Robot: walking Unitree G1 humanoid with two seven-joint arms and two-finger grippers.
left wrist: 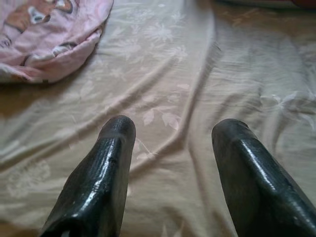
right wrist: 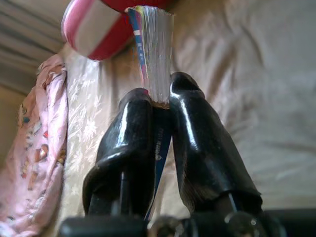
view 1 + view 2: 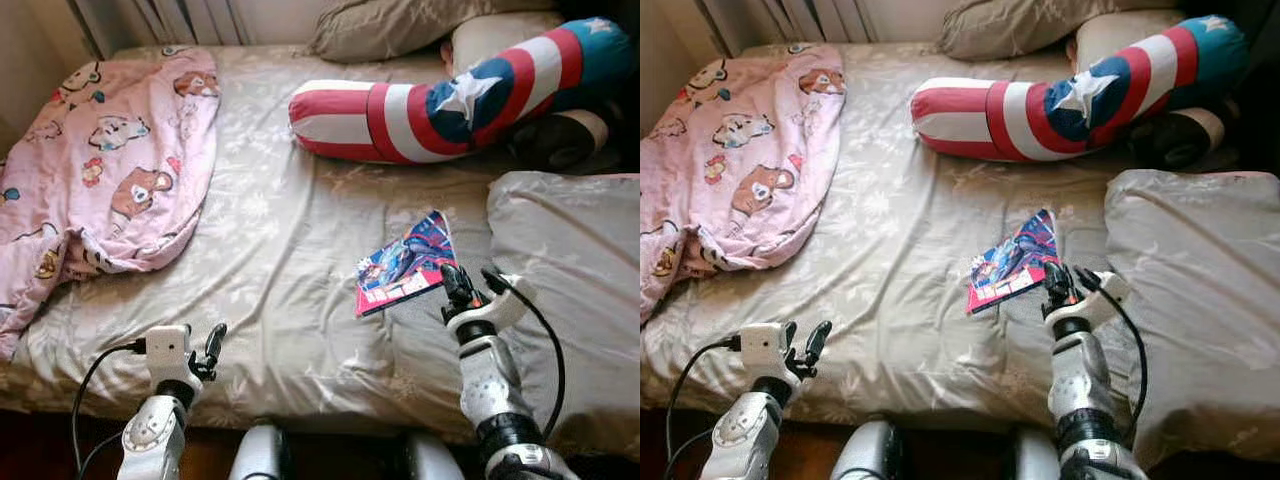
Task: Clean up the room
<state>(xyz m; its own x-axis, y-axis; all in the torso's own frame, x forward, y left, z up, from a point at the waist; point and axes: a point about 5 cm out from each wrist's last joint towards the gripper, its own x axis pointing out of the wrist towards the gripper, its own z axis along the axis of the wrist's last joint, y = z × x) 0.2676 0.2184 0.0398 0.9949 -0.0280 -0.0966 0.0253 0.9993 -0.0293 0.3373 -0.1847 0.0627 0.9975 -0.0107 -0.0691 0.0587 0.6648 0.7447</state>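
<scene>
A thin, glossy blue-and-red comic book (image 3: 405, 263) is held above the wrinkled beige floral bedsheet (image 3: 280, 250), its near corner clamped in the right tool (image 2: 159, 98). The left tool (image 1: 173, 143) hovers apart.

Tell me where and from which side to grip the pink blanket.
Pinch the pink blanket at its bunched, rolled near edge, coming from the robot's left with the open left claw. That fold stands proud of the bed sheet; the rest lies flat. The right claw holds the comic book.
</scene>
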